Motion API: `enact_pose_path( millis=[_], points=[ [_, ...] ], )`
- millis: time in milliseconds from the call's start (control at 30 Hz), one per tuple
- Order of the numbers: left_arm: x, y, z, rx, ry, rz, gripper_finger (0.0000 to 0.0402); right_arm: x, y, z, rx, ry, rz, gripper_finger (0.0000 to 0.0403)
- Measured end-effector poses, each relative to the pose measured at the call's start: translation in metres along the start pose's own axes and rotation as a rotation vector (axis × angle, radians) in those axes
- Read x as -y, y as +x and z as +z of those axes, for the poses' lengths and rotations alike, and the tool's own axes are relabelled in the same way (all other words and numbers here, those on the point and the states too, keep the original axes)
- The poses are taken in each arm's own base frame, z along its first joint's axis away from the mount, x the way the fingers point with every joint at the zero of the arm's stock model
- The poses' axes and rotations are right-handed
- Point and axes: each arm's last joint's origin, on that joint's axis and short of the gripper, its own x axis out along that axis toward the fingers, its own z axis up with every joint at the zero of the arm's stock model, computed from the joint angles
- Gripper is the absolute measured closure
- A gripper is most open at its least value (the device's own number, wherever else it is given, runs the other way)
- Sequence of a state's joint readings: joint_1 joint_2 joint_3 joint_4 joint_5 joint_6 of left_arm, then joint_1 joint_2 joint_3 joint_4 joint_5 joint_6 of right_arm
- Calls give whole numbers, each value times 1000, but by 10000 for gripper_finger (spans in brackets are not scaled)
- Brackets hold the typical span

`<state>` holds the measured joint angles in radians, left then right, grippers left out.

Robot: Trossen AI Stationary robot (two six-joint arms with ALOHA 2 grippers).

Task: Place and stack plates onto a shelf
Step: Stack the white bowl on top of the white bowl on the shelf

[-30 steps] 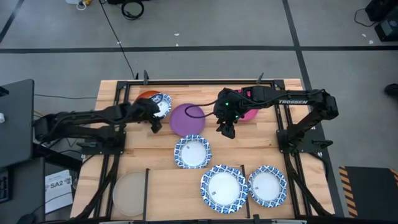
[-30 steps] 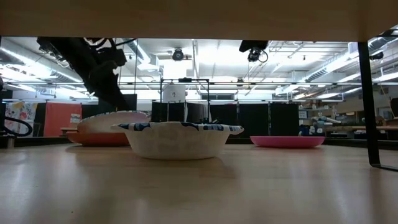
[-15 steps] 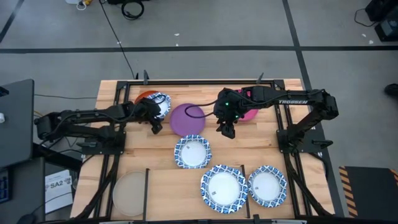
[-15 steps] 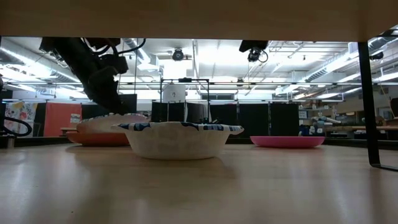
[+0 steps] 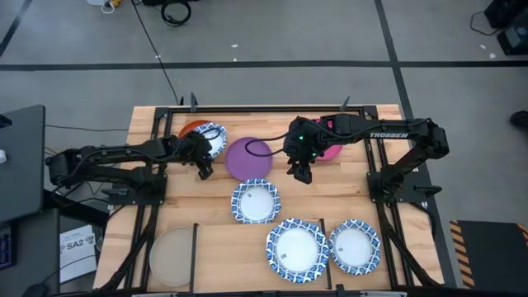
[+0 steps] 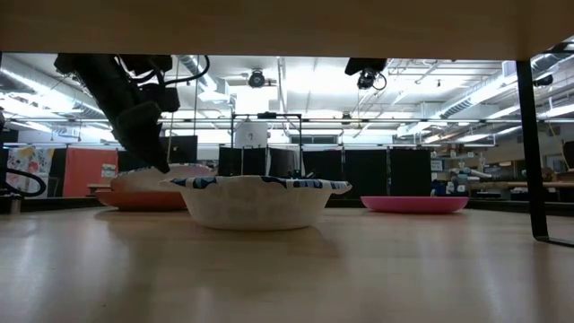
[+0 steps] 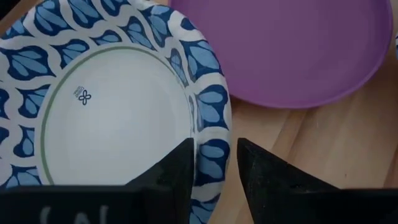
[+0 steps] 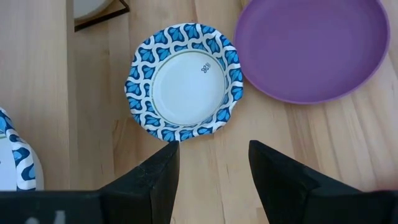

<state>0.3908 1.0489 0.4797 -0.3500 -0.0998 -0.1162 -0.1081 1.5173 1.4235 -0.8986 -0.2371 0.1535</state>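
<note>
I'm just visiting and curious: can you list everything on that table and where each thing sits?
Blue-rimmed plates: four, white centres; one on the orange plate, one mid-table, two at the near edge.
Orange plate: one, far left.
Purple plate: one, far centre.
Magenta plate: one, far right, partly under the right arm.
Beige plate: one, near left.
Shelf: light wood, black bars.
Left gripper: jaws astride the stacked blue-rimmed plate's rim.
Right gripper: open, above bare wood.

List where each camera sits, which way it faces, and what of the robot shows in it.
High: overhead, straight down; both arms, shelf.
Low: table height, level across; one arm descends to the orange plate.
Left wrist: over a blue-rimmed plate, left end effector straddling its rim.
Right wrist: above another blue-rimmed plate; right end effector open.
Both wrists share the purple plate.
</note>
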Motion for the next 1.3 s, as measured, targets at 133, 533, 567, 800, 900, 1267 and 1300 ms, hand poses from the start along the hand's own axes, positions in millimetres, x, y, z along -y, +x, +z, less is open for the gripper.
enact_pose_path(
  millis=[133,533,567,800,900,1267,1300],
  points=[
    [0,0,0,0,0,0,304,0,0,0,0,0,0,204],
    [0,0,0,4,9,16,370,0,0,0,1,0,-10,204],
    [-1,0,0,5,25,18,370,0,0,0,2,0,-10,204],
    [0,-1,7,72,72,20,373,2,0,3,38,18,-89,204],
    [1,-1,11,113,67,24,373,5,-1,7,91,48,-150,204],
    [2,-5,30,321,41,10,373,25,-11,31,375,202,-283,204],
    [3,-6,32,340,38,9,373,27,-12,33,401,220,-287,204]
  ],
)
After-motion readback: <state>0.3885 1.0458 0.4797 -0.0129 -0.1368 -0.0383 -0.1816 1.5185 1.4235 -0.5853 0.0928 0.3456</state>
